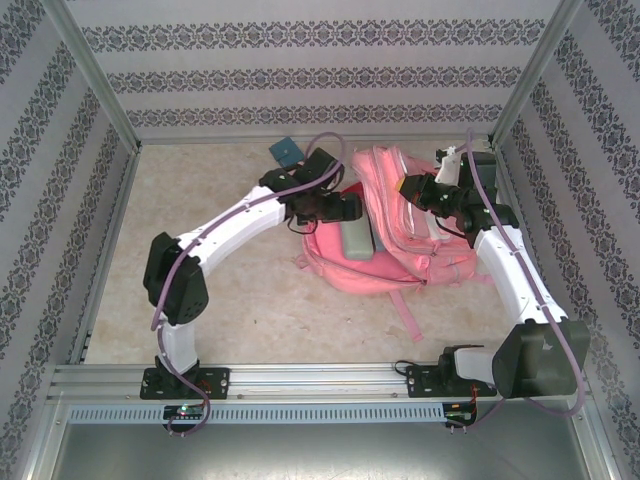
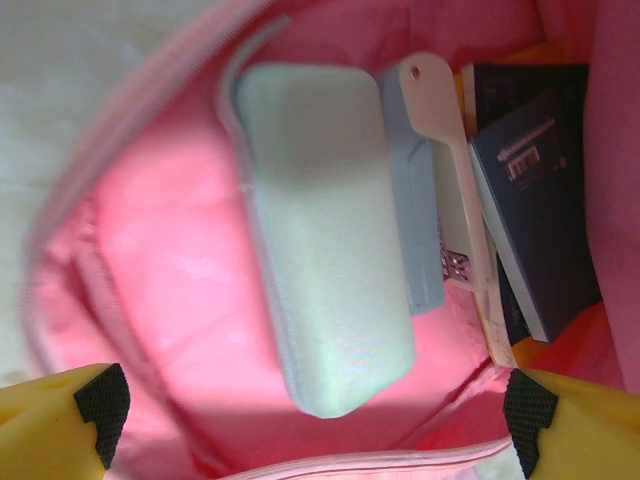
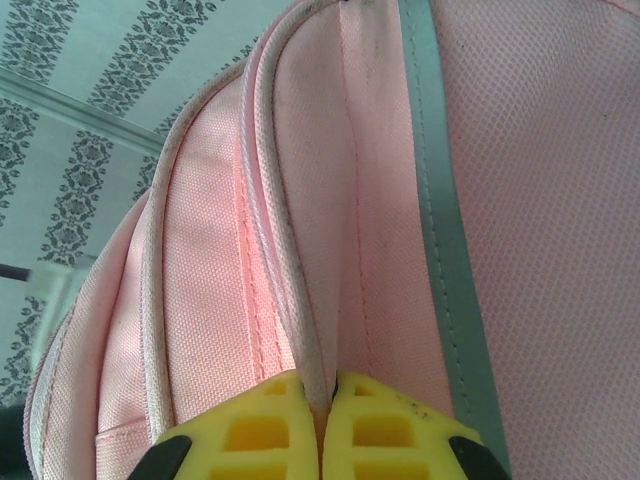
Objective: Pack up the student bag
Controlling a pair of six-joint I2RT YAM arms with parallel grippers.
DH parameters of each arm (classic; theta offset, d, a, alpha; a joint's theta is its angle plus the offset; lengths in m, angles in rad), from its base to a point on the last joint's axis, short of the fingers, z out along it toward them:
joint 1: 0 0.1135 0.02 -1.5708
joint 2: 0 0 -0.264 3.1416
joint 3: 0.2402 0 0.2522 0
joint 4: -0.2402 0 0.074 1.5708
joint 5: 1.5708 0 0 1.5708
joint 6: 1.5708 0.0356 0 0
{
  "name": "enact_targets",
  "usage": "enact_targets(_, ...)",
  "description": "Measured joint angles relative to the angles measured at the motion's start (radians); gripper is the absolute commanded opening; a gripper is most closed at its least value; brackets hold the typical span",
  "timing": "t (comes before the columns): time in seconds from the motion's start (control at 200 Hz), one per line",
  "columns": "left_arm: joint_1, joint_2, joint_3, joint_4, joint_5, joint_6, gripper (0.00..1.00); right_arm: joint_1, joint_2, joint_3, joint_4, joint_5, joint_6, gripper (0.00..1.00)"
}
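The student bag (image 1: 410, 250), a big pink backpack, lies on the table with its mouth facing left. My left gripper (image 1: 345, 208) hovers at that mouth, open. In the left wrist view its fingertips (image 2: 100, 402) stand wide apart, touching nothing. A pale green case (image 2: 325, 230) rests on the pink lining (image 2: 170, 270), and beside it lie a blue-grey item (image 2: 420, 220), a white flat piece (image 2: 445, 120) and a dark book (image 2: 535, 200). My right gripper (image 3: 325, 395) is shut on a seam fold of the student bag (image 3: 500, 200), holding the top of the bag (image 1: 415, 190) up.
A small blue object (image 1: 288, 152) lies near the back wall, left of the bag. A pink strap (image 1: 405, 315) trails toward the near edge. Patterned walls and metal frame posts (image 1: 95, 75) close in the table. Bare tabletop (image 1: 250, 290) stretches to the left and front.
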Motion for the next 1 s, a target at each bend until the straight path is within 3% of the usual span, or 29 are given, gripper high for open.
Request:
enact_targets(0.39, 0.212, -0.016, -0.044, 0.004, -0.025, 0.171, 0.94, 0.0, 0.01, 0.0, 0.0, -0.011, 0.0, 0.0)
enact_targets(0.784, 0.32, 0.235, 0.092, 0.058, -0.05, 0.292, 0.96, 0.002, 0.01, 0.0, -0.008, -0.01, 0.0, 0.01)
enact_targets(0.999, 0.372, 0.381, 0.256, 0.127, -0.021, 0.3, 0.94, 0.012, 0.01, 0.014, -0.036, 0.005, -0.004, 0.0)
